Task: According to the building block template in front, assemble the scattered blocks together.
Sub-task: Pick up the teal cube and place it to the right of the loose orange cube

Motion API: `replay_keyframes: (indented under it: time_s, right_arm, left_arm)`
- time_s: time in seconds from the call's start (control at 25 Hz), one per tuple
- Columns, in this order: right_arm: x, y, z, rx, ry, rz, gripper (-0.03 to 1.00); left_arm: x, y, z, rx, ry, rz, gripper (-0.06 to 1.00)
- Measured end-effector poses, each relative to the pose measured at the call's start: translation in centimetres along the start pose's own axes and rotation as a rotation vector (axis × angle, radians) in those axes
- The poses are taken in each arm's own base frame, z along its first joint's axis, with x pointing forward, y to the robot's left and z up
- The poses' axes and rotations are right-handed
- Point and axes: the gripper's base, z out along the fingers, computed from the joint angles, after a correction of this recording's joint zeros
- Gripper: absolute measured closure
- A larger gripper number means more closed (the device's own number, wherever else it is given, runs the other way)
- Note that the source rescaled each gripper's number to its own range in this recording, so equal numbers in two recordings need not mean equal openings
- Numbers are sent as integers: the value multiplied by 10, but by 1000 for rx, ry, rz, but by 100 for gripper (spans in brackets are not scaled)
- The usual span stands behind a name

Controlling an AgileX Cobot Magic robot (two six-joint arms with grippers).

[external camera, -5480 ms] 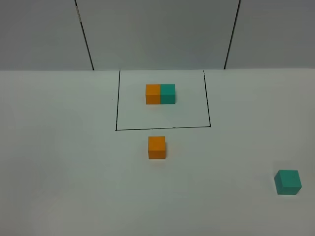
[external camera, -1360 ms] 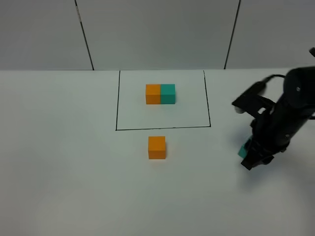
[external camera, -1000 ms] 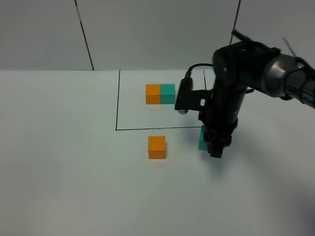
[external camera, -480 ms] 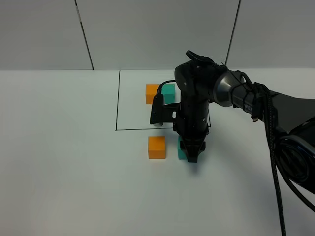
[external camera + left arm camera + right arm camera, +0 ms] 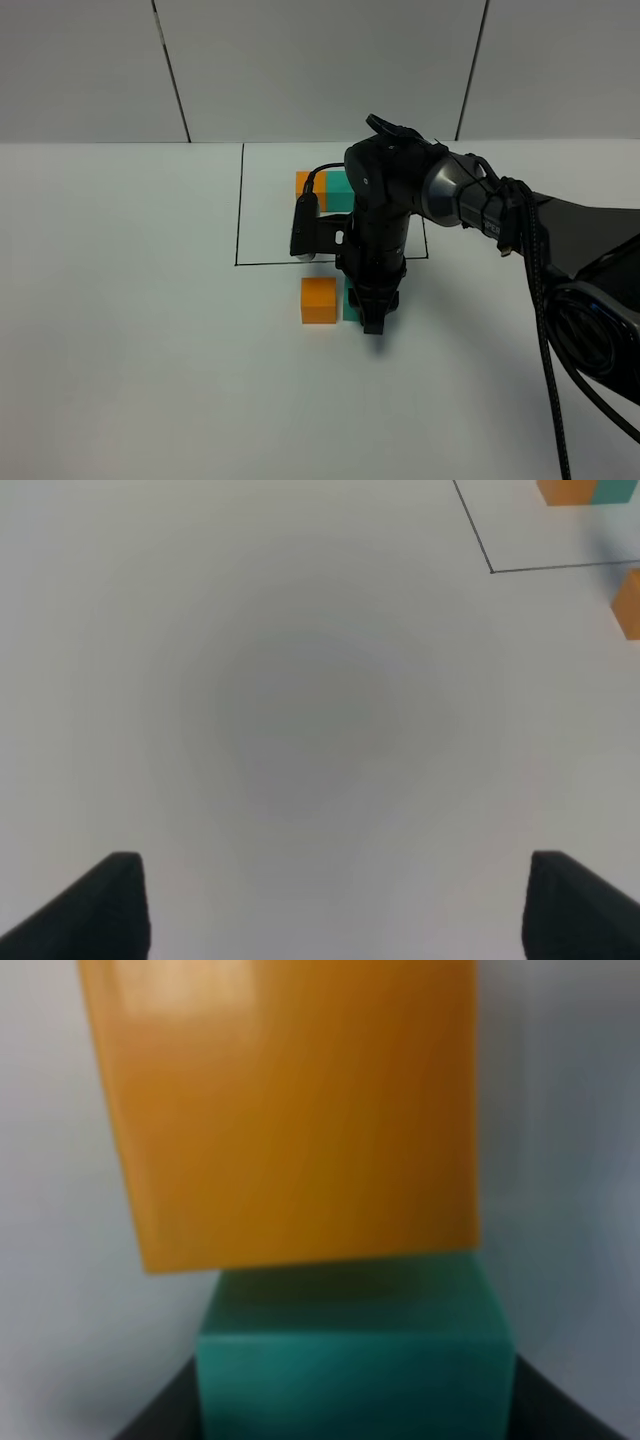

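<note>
On the white table, the biggest thing going is the right arm, reaching across the middle and standing nearly straight down just in front of the black drawn rectangle. Inside that outline sits the template, orange on the left and teal on the right, partly hidden behind the arm.

Just outside the front line is the loose orange cube, with the teal cube right up against its right side. That's the same order as the template, so this looks like the joining step, nearly done. The right gripper has its fingers clamped on either side of the teal cube.

From the wrist view I can't tell if the faces are fully touching, and the orange one looks a bit skewed. So next I'd say: nudge flush, square it up, then let go gently without dragging anything.

The left gripper hangs over bare table, fingers wide apart, holding nothing.
</note>
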Motion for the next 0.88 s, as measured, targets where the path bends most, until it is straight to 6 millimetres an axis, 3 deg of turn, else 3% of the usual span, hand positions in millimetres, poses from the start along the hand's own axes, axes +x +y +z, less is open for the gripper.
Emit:
replay_keyframes:
  time_s: [0.88]
  right_arm:
    - [-4, 1, 0, -22, -45, -45, 73]
  left_arm:
    - [0, 0, 0, 0, 0, 0, 24]
